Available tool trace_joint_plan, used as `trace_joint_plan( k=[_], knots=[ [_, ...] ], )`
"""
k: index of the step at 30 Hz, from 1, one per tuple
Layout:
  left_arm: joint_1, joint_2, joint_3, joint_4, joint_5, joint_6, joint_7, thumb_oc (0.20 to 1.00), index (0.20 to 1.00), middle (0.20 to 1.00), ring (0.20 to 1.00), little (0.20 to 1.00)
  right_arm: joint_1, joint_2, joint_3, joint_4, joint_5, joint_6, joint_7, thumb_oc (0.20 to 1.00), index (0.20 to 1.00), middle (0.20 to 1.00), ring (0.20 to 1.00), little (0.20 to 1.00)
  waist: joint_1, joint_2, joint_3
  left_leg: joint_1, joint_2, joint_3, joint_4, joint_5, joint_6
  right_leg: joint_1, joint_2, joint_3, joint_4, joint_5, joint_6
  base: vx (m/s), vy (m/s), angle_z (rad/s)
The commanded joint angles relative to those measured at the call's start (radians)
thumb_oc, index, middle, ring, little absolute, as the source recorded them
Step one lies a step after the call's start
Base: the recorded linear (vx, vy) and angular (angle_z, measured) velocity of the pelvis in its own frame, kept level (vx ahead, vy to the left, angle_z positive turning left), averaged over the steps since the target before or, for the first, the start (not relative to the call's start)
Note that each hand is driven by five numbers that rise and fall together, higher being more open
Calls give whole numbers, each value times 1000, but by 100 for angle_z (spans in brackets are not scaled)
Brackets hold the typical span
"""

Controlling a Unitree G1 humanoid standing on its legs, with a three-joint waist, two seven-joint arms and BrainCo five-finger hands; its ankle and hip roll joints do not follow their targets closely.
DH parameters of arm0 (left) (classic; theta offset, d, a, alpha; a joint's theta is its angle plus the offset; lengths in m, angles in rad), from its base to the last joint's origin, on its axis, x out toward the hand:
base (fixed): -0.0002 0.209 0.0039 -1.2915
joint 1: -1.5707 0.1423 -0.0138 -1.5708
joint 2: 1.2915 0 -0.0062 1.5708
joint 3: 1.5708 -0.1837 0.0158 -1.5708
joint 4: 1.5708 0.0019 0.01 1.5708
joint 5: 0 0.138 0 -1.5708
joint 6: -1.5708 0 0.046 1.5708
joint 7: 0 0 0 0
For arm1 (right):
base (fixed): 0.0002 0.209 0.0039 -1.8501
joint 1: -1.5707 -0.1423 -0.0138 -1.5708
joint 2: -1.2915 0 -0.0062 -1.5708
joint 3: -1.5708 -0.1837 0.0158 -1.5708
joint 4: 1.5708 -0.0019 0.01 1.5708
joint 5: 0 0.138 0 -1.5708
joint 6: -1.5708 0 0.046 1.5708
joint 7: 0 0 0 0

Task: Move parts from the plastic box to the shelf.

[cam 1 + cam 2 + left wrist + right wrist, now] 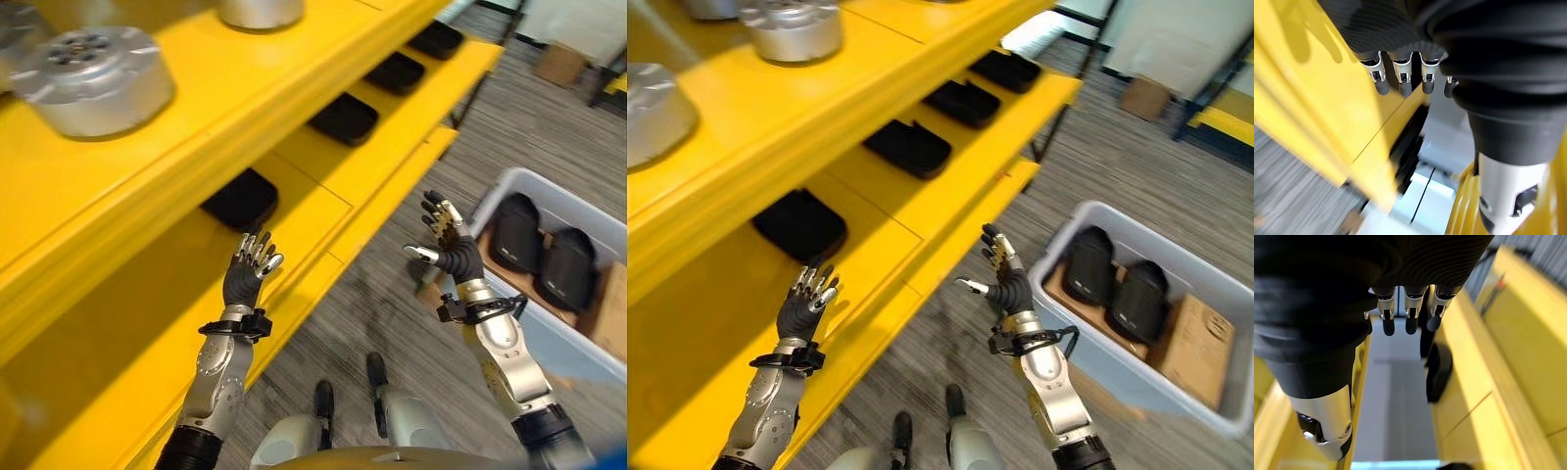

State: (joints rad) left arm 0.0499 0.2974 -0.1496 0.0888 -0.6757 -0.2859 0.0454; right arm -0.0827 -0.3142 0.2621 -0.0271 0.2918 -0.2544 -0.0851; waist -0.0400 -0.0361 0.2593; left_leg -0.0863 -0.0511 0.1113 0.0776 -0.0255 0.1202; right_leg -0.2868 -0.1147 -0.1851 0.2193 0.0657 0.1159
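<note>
A grey plastic box [556,343] stands on the floor to the right. In it lie two black rounded parts [514,231] [567,266] beside a brown carton [1193,339]. My right hand [449,245] is raised between the box and the yellow shelf [323,245], open and empty, its fingers [1408,316] straight. My left hand [250,270] is held up before the shelf's middle level, also open and empty, with straight fingers [1400,81]. Several black parts [242,199] [344,118] [396,72] lie in a row on that level.
Silver round parts [93,78] [260,12] sit on the shelf's top level. The lower shelf edge [950,245] juts out between my hands. A cardboard box [560,64] stands on the striped grey floor [529,127] far back.
</note>
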Motion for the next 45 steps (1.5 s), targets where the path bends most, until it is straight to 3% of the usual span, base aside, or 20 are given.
trace_joint_plan(
  k=[1,3,6,7,8,9,11,14,23,25,27,28,30,32,34,35,37,38,41,45],
  knots=[
    [11,10,51,-63,17,-41,8,1000,1000,1000,1000,1000,-1,2,-18,-72,14,-30,5,1000,1000,1000,1000,1000,46,15,-16,16,22,-109,-65,5,-65,120,-118,-25,59,-56,-3,10,3,-92],
    [10,5,51,-63,8,-38,9,1000,1000,1000,1000,1000,-3,1,-15,-67,7,-20,4,1000,1000,1000,1000,1000,46,15,-30,17,21,-91,-77,-2,-63,135,-182,14,18,-5,15,4,-10,-48],
    [16,-1,65,-75,4,-43,23,1000,1000,1000,1000,1000,-29,6,1,-57,-18,-10,-7,1000,1000,1000,1000,1000,63,5,-48,15,26,-34,-98,-7,-72,126,-315,-45,-103,130,63,4,-69,-62],
    [25,0,70,-72,8,-42,22,1000,1000,1000,1000,1000,-28,6,0,-67,-26,-7,-6,1000,1000,1000,1000,1000,66,-7,-50,20,34,-14,-99,-15,-74,124,-334,-69,-133,160,76,131,-237,-106],
    [37,-11,86,-60,14,-42,14,1000,1000,1000,1000,1000,-17,-1,-8,-78,-28,1,4,1000,1000,1000,1000,1000,80,-52,-61,41,32,27,-101,-34,-88,175,-341,-136,-205,199,121,161,-251,-101],
    [42,-17,90,-59,13,-42,14,1000,1000,1000,1000,1000,-20,-3,-7,-77,-29,1,4,1000,1000,1000,1000,1000,85,-60,-67,49,39,42,-101,-39,-95,182,-337,-127,-228,219,134,152,-288,-99],
    [33,-26,92,-47,-14,-47,20,1000,1000,1000,1000,1000,-22,-19,-21,-83,-30,-1,-2,1000,1000,1000,1000,1000,72,-69,-74,36,68,49,-81,-35,-116,180,-300,-82,-240,217,132,66,-236,-49],
    [37,-34,82,-52,-15,-43,8,1000,1000,1000,1000,1000,3,-39,-56,-98,-26,-5,1,1000,1000,1000,1000,1000,55,-66,-81,45,108,47,-81,-31,-137,191,-265,-91,-235,154,115,101,-197,-48],
    [21,-46,41,-42,-22,-30,-11,1000,1000,1000,1000,1000,36,-75,-89,-107,1,-28,-17,1000,1000,1000,1000,1000,-23,-2,-70,75,294,75,-50,18,-239,206,-116,-85,-193,-13,33,106,-223,-3],
    [24,-47,38,-45,-25,-34,-12,1000,1000,1000,1000,1000,48,-85,-88,-113,12,-37,-16,1000,1000,1000,1000,1000,-31,9,-55,47,336,64,53,45,-253,215,-69,-57,-182,-52,-1,67,-242,-5],
    [30,-48,37,-54,-25,-36,-10,1000,1000,1000,1000,1000,61,-96,-83,-119,19,-44,-16,1000,1000,1000,1000,1000,-28,9,-22,-42,369,5,275,131,-245,238,-19,-27,-186,-76,-54,23,-280,-8],
    [27,-48,42,-58,-25,-38,0,1000,1000,1000,1000,1000,48,-104,-75,-116,14,-41,-21,1000,1000,1000,1000,1000,-10,5,10,-92,341,-60,384,166,-239,245,-7,-23,-182,-83,-71,-28,-202,-10],
    [14,-55,42,-61,-25,-38,15,1000,1000,1000,1000,1000,28,-112,-66,-110,9,-42,-25,1000,1000,1000,1000,1000,-2,-11,31,-160,291,-118,453,164,-225,249,-8,-11,-183,-99,-81,-2,-103,-26],
    [14,-58,42,-65,-24,-32,18,1000,1000,1000,1000,1000,18,-117,-71,-105,-5,-38,-36,1000,1000,1000,1000,1000,11,-16,35,-194,294,-129,296,158,-218,251,-14,10,-187,-105,-65,137,55,-26],
    [14,-59,39,-63,-29,-36,23,1000,1000,1000,1000,1000,4,-116,-74,-88,-19,-41,-55,1000,1000,1000,1000,1000,21,-7,35,-173,331,-145,51,214,-231,255,-10,36,-186,-114,-48,233,240,-24],
    [6,-61,35,-55,-19,-41,32,1000,1000,1000,1000,1000,-15,-114,-75,-69,-42,-40,-78,1000,1000,1000,1000,1000,40,14,39,-180,343,-195,-94,287,-267,259,-15,65,-166,-129,-30,196,250,-36],
    [-2,-69,24,-44,-16,-45,41,1000,1000,1000,1000,1000,-25,-113,-69,-66,-62,-42,-92,1000,1000,1000,1000,1000,47,21,41,-173,346,-199,-111,302,-280,265,-24,81,-152,-141,-24,167,215,-40],
    [-1,-73,18,-44,-30,-48,31,1000,1000,1000,1000,1000,-32,-108,-57,-70,-66,-43,-79,1000,1000,1000,1000,1000,46,24,38,-146,352,-191,-100,247,-265,258,-25,99,-132,-164,-23,155,272,-67],
    [-22,-62,-15,-55,-24,-39,19,1000,1000,1000,1000,1000,-34,-96,-48,-59,-98,-32,-82,1000,1000,1000,1000,1000,38,34,42,-132,330,-159,-64,209,-270,262,-55,113,-142,-141,-6,132,289,-113],
    [-42,-28,-7,-62,-14,-46,38,1000,1000,1000,1000,1000,-23,-72,-37,-77,-74,-20,-66,1000,1000,1000,1000,1000,32,0,62,-147,281,-88,34,109,-234,257,-147,152,-178,-80,46,87,321,-65]
  ],
)
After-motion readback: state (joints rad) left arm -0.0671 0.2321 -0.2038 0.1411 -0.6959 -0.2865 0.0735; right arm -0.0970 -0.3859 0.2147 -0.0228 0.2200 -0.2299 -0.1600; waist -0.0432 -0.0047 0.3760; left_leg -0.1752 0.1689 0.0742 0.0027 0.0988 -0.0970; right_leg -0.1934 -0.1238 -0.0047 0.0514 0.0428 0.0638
